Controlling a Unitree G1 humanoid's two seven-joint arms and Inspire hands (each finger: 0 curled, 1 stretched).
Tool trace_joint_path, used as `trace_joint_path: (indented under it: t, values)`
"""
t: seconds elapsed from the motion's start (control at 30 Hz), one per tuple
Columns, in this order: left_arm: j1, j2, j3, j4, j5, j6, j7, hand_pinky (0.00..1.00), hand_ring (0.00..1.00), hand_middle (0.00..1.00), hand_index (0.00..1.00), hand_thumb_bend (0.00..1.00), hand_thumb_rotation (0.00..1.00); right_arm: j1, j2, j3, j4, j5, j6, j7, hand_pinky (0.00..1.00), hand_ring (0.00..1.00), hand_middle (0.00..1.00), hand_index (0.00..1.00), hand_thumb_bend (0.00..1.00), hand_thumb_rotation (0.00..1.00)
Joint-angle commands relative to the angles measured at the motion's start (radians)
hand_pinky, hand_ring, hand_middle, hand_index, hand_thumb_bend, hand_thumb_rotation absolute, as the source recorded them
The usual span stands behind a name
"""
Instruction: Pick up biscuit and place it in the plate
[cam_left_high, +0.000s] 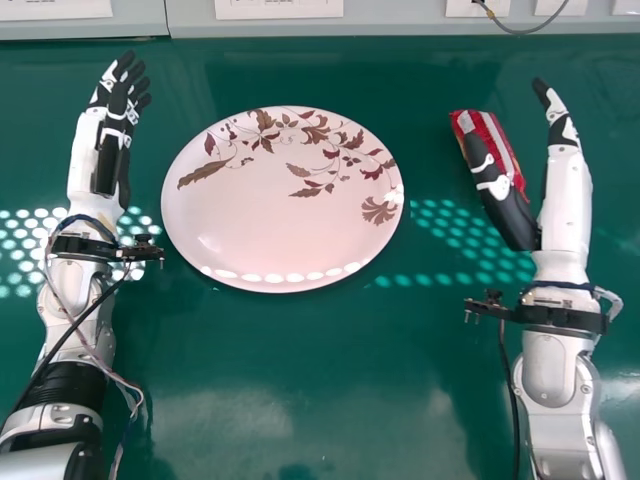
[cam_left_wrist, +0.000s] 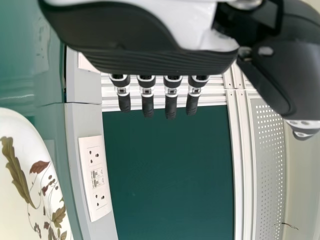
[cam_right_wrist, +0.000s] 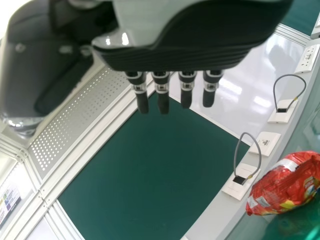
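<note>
Some of the red packet (cam_left_high: 497, 135) hides behind right hand (cam_left_high: 563, 160), both hands' fingers (cam_left_high: 124, 75) straight.

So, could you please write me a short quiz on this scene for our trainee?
1. Fill in: the plate is decorated with brown and red ____.
2. Which is nearer the red packet: A) left hand, B) right hand?
3. True or false: the red packet already lies on the plate.

Key: 1. leaves; 2. B; 3. false.
</note>
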Motion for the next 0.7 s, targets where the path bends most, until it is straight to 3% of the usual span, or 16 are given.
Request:
trace_joint_path:
  t: [0.0, 0.43, 0.53, 0.67]
  values:
    - [0.032, -0.027, -0.002, 0.028, 0.007, -0.010, 0.004, 1.00, 1.00, 1.00, 1.00, 1.00, 0.76, 0.004, -0.007, -0.005, -0.006, 0.002, 0.001, 0.004, 1.00, 1.00, 1.00, 1.00, 1.00, 0.68]
    - [0.031, -0.021, -0.001, 0.035, 0.018, -0.024, 0.015, 1.00, 1.00, 1.00, 1.00, 1.00, 0.77, -0.003, -0.015, -0.008, -0.016, -0.014, 0.037, 0.025, 1.00, 1.00, 1.00, 1.00, 1.00, 0.68]
    - [0.023, -0.022, -0.001, 0.041, 0.019, -0.023, 0.017, 1.00, 1.00, 1.00, 1.00, 1.00, 0.76, -0.021, -0.028, -0.015, -0.042, -0.020, 0.114, 0.081, 0.98, 1.00, 1.00, 1.00, 1.00, 0.67]
    - [0.018, -0.019, -0.005, 0.046, 0.039, -0.030, 0.034, 1.00, 1.00, 1.00, 1.00, 1.00, 0.78, -0.062, -0.064, -0.045, -0.066, -0.005, 0.229, 0.172, 0.83, 0.99, 1.00, 1.00, 1.00, 0.63]
